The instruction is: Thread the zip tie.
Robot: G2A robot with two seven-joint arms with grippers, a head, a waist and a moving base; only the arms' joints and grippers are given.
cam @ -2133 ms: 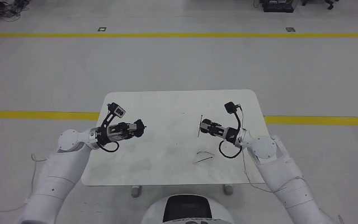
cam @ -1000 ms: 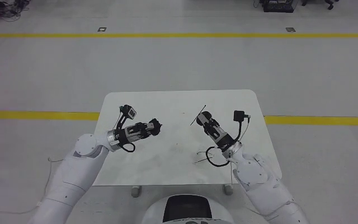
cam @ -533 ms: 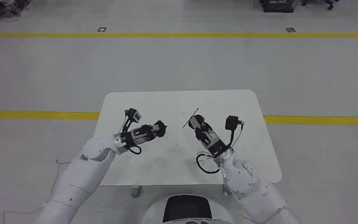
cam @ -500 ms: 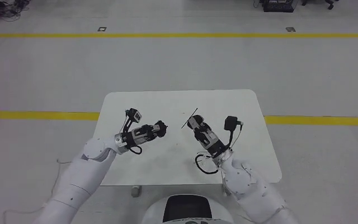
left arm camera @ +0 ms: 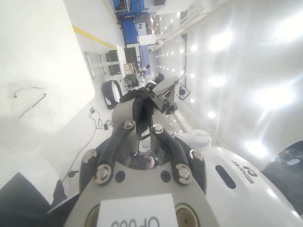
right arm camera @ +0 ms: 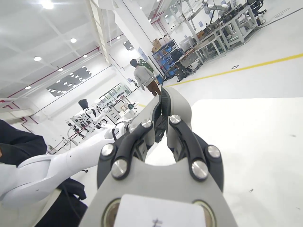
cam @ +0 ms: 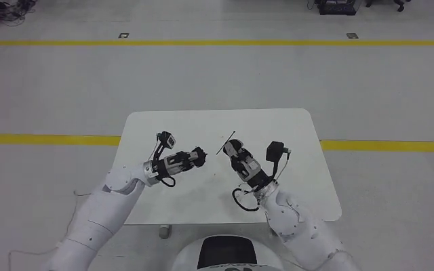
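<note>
Top view — white table (cam: 271, 125), yellow floor lines (cam: 217, 43)

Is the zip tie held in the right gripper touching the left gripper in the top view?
No, the zip tie in the right gripper ends short of the left gripper, with bare table between them.

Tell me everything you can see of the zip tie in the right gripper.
The zip tie is a thin, straight black strip, plastic by its look. The right gripper is shut on it, pinching it between the fingertips. In the top view it sticks out of the gripper at a slant, over the white table. Nothing else seems to touch it. Its head is too small to make out.
</note>
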